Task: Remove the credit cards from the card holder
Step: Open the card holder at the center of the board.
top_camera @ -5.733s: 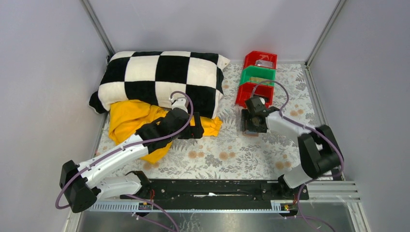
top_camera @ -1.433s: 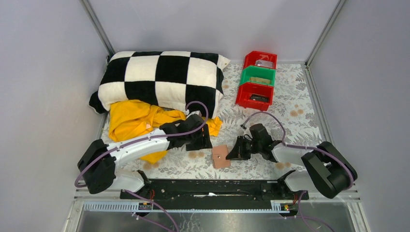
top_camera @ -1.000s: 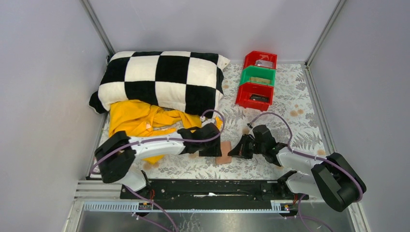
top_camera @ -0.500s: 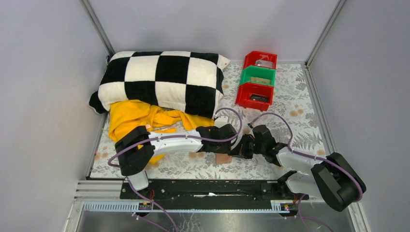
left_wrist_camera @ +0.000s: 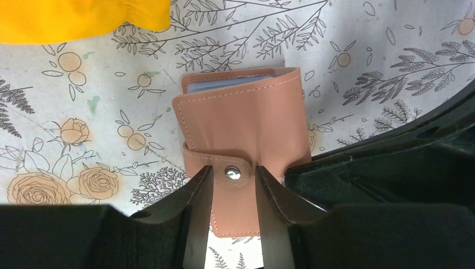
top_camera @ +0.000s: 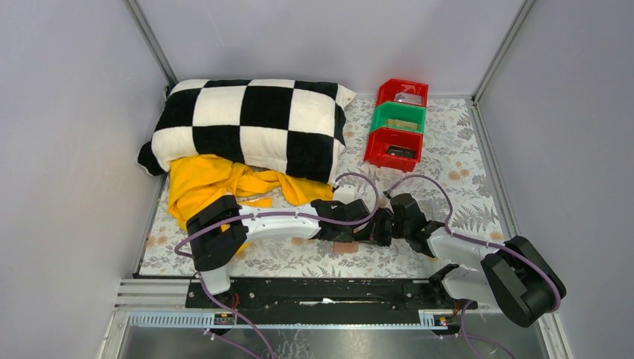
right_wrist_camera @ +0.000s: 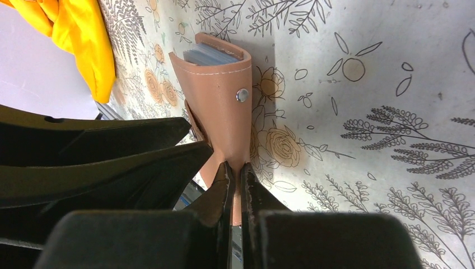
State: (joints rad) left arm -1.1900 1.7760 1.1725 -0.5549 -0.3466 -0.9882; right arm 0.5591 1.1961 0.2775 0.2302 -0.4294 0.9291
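Two arms now meet on the card holder (top_camera: 345, 247), near the front middle of the floral table cover (top_camera: 448, 157). A bit over a second ago only the right arm was on it. The left arm sat back by the yellow cloth (top_camera: 213, 187), and the holder's tan face was plain from above. The left arm has since reached across, and its wrist hides most of the holder in the top view.

Right gripper (right_wrist_camera: 236, 167): jaws nearly closed, pinching the holder's thin leather edge. Its pose hasn't changed over the last second. Several seconds back it was up by the nearest red bin (top_camera: 394, 147).

Left gripper (left_wrist_camera: 233, 171): jaws partly open, one finger either side of the snap button (left_wrist_camera: 232, 174) on the closing tab. There's a gap at the button, so no firm grip is visible.

Card holder (left_wrist_camera: 246, 123) is folded shut, with the tab wrapped across the front. Grey-blue inner leaves (left_wrist_camera: 224, 84) show at the far open edge. The credit cards can't be made out separately. Can't tell whether the holder rests on the cover or hangs just above it.

Checkered pillow (top_camera: 247, 120) and the red and green bins (top_camera: 398, 116) are where they were.
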